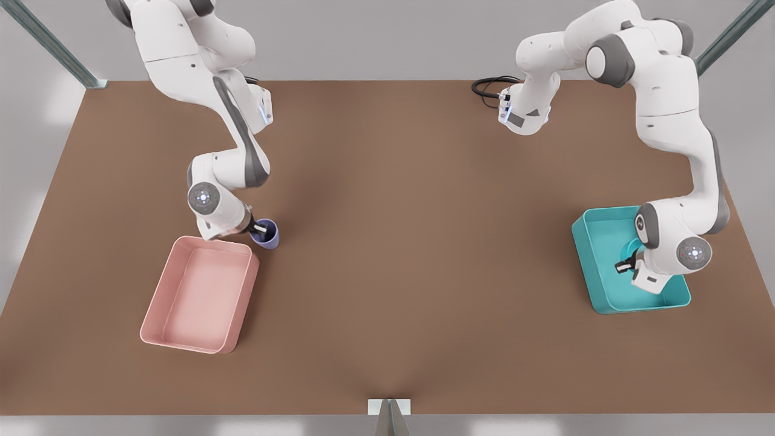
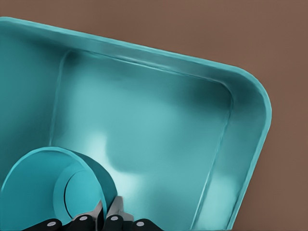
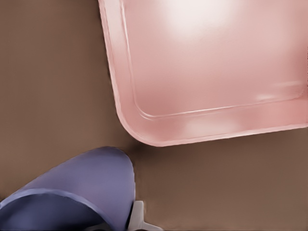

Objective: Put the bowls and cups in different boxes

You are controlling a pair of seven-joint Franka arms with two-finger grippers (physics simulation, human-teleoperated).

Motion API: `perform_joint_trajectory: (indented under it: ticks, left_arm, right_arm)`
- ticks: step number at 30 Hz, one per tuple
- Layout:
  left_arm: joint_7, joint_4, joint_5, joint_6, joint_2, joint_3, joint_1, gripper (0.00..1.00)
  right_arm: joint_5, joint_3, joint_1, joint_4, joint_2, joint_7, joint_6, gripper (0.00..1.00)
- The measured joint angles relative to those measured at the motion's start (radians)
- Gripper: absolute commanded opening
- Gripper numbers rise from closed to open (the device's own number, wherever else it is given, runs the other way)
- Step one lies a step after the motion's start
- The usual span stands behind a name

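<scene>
The pink box (image 1: 200,297) lies nearest the camera, by the worktop's (image 1: 412,254) front edge toward the front view's left corner. Just beyond its far corner stands the purple cup (image 1: 267,234), on the worktop and outside the box; the right gripper (image 1: 259,229) has its jaws clenched on the cup's rim, one finger inside. In the right wrist view the cup (image 3: 86,187) sits just beside the pink box's (image 3: 207,77) rounded corner. Toward the worktop's right edge lies the teal box (image 1: 605,266). The turquoise bowl (image 2: 45,187) is upright inside the box (image 2: 159,125), its rim grasped in the left gripper's (image 1: 625,264) jaws.
</scene>
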Motion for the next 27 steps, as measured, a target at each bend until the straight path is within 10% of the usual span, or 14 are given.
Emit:
perform_joint_trajectory:
  ticks: [3, 4, 5, 11, 16, 23, 24, 25, 27]
  left_arm:
    - [-0.005, -0.009, -0.002, 0.067, 0.032, 0.0, 0.009, 0.24]
    - [-0.005, -0.01, -0.004, 0.083, 0.037, 0.0, 0.01, 0.71]
    - [-0.003, -0.01, -0.01, 0.096, 0.038, 0.0, 0.011, 0.97]
    - [0.054, 0.011, -0.06, 0.038, -0.107, -0.008, -0.023, 1.0]
    - [0.051, 0.252, -0.036, -0.327, -0.332, -0.221, -0.123, 1.0]
    - [0.085, 0.372, -0.036, -0.642, -0.354, -0.248, -0.182, 1.0]
    - [0.088, 0.371, -0.042, -0.666, -0.352, -0.248, -0.182, 1.0]
    - [0.092, 0.371, -0.047, -0.687, -0.352, -0.248, -0.182, 1.0]
    - [0.098, 0.371, -0.052, -0.717, -0.351, -0.248, -0.181, 1.0]
  right_arm:
    - [0.03, 0.012, -0.012, 0.152, -0.025, -0.018, -0.075, 0.21]
    - [0.036, 0.008, -0.04, 0.198, -0.023, -0.038, -0.098, 0.21]
    - [0.032, 0.003, -0.081, 0.235, -0.019, -0.062, -0.121, 0.21]
    - [-0.017, -0.139, -0.239, 0.361, 0.126, -0.257, -0.205, 0.21]
    - [-0.014, -0.146, -0.187, 0.399, 0.228, -0.384, -0.189, 0.21]
    - [0.03, -0.144, -0.174, 0.404, 0.337, -0.508, -0.127, 0.21]
    - [0.038, -0.142, -0.173, 0.404, 0.344, -0.523, -0.122, 0.42]
    - [0.04, -0.141, -0.173, 0.404, 0.348, -0.534, -0.117, 1.0]
    - [0.018, -0.14, -0.173, 0.404, 0.349, -0.54, -0.11, 1.0]
